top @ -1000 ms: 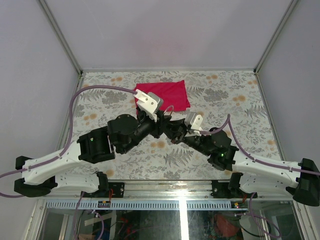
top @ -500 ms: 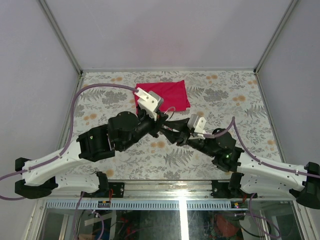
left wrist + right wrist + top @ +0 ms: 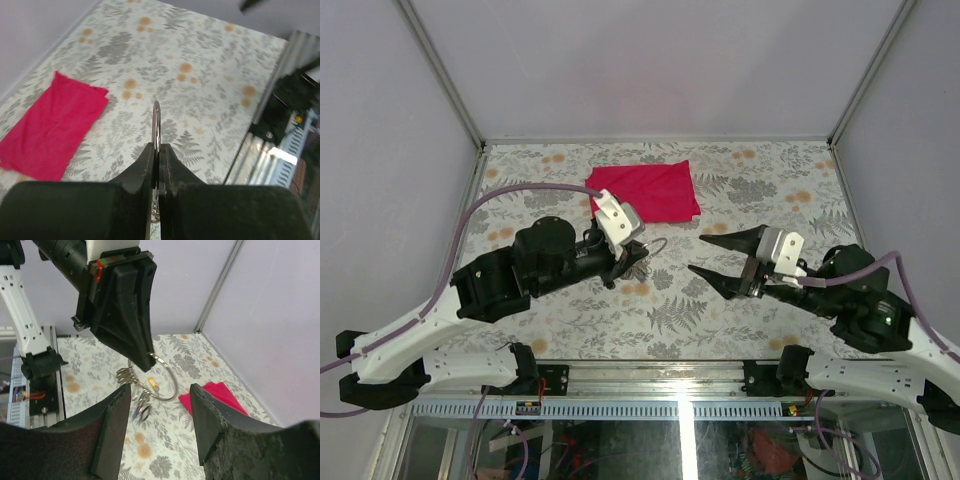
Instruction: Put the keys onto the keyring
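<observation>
My left gripper [image 3: 642,254] is shut on the thin silver keyring [image 3: 656,245], pinching its wire edge-on between the fingertips [image 3: 158,148]. The right wrist view shows the keyring [image 3: 173,385] hanging from those black fingers [image 3: 127,315] above the table. Several keys [image 3: 141,402] dangle in a bunch along the ring's lower left, silver and dark-headed ones, with a small tan tag [image 3: 152,384] among them. My right gripper [image 3: 699,254] stands open a little to the right of the ring, apart from it, its jaws [image 3: 161,392] empty.
A red cloth [image 3: 646,191] lies flat at the back middle of the floral tabletop [image 3: 770,190]; it also shows in the left wrist view [image 3: 50,130]. Grey walls close in the left, right and back; the metal rail and arm bases line the near edge.
My right gripper opened, let go at the ring and drew back to the right. My left gripper closed on the keyring and now carries it alone, shifted slightly left.
</observation>
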You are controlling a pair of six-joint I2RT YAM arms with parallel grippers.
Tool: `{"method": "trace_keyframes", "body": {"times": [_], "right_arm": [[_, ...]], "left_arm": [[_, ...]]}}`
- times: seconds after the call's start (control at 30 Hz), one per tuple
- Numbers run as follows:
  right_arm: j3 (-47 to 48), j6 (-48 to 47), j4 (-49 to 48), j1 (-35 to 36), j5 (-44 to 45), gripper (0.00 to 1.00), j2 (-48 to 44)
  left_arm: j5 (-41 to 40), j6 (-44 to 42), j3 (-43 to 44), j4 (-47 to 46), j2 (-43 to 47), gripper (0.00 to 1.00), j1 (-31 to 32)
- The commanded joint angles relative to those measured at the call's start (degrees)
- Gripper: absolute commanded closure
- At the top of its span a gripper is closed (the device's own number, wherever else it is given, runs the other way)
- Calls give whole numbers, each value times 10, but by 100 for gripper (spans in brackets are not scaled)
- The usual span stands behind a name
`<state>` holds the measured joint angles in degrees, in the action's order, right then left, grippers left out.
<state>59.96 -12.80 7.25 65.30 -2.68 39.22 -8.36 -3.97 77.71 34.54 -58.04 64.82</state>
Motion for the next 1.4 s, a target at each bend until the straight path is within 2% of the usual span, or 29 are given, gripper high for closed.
{"method": "trace_keyframes", "body": {"times": [0.0, 0.17, 0.33, 0.47, 0.57, 0.77, 0.9, 0.93, 1.13, 1.23, 1.37], "right_arm": [[95, -71, 187, 1, -44, 42, 48], [187, -101, 298, 1, -114, 37, 124], [197, -112, 291, 1, -142, 38, 149], [198, -113, 287, 1, -156, 43, 168], [190, -110, 272, 1, -159, 53, 174], [176, -97, 240, 1, -159, 83, 178], [171, -92, 231, 1, -150, 96, 179], [172, -91, 227, 1, -143, 99, 178], [192, -83, 247, 1, -88, 100, 163], [210, -81, 278, 1, -71, 100, 157], [239, -63, 315, 1, -34, 100, 156]], "left_arm": [[154, -81, 11, 4, 13, 100, -1], [241, -122, 13, 17, 15, 100, -2], [278, -145, 17, 30, 7, 100, -1], [291, -152, 18, 33, 4, 100, -1], [293, -157, 18, 36, 4, 100, -2], [286, -159, 18, 39, 9, 100, -2], [283, -158, 18, 36, 14, 100, -2], [279, -158, 16, 33, 15, 98, -2], [210, -132, -12, 6, 41, 64, -1], [166, -117, -37, -23, 72, 57, -2], [111, -109, -76, -61, 104, 55, -2]]}}
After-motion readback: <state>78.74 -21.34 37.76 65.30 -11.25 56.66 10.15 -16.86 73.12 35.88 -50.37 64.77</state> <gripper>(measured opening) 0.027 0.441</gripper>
